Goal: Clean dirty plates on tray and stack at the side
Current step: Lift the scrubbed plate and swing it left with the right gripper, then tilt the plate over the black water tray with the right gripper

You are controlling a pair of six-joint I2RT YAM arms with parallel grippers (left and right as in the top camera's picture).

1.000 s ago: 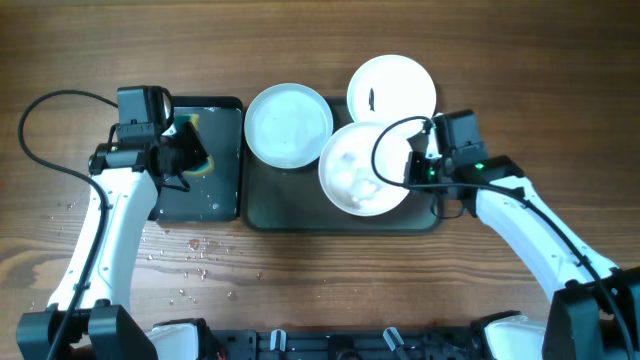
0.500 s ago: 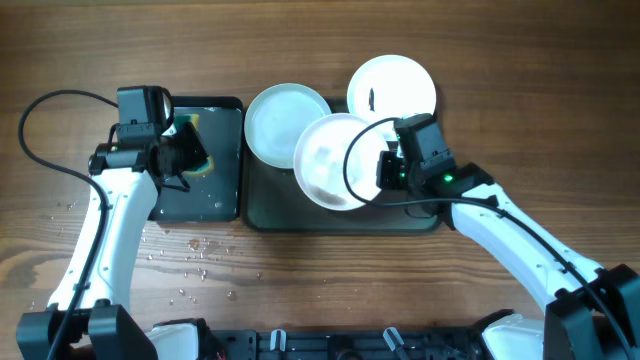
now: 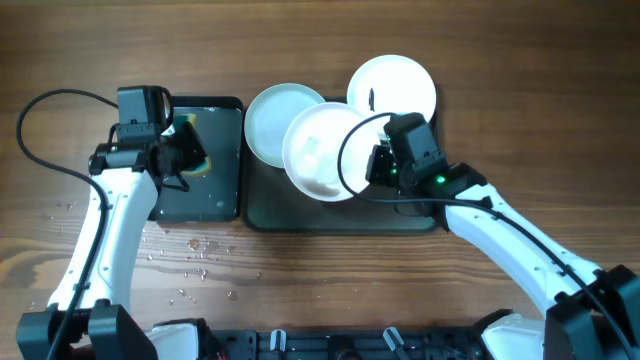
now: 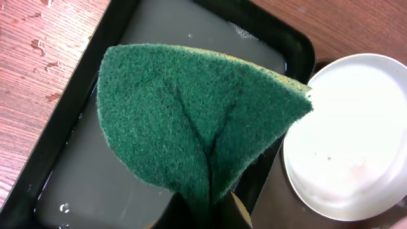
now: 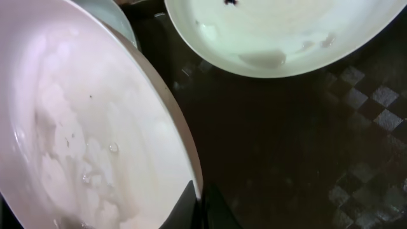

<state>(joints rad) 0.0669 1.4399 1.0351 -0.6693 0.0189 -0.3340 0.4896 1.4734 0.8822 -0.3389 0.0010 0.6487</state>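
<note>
Table (image 3: 300, 270): You have water drops (image 3: 190, 255) lying on the near left.
Left jaws: They are clamped on the green sponge (image 4: 191, 114), which fans out above them. It hangs over the water in the black tray (image 4: 76, 184).
Right jaws: They are clamped on the rim of the held plate (image 5: 82, 127), at one edge only.
Held plate: It is lifted over the middle of the tray (image 3: 270, 210) and its face is wet and filmy. From overhead it overlaps the left plate (image 3: 270, 115). You cannot tell whether the two touch.
Left plate: It sits at the tray's left end, just beside the black tray.
Far plate (image 3: 392, 85): It is at the tray's far right corner and reaches past the far rim. It has a dark smear and is not yet wiped.
Risk, slip: You grip a wet rim at one point. A quick swing or a push from the sponge could pivot the plate in the jaws or drop it.
Risk, clash: If you lower or carry it left without clearance, its edge may strike the left plate and knock it about.
Risk, mix-up: If you stack it before it is clean, the film goes with it.
Risk, drips: A soaked sponge moved across will wet the table further.
</note>
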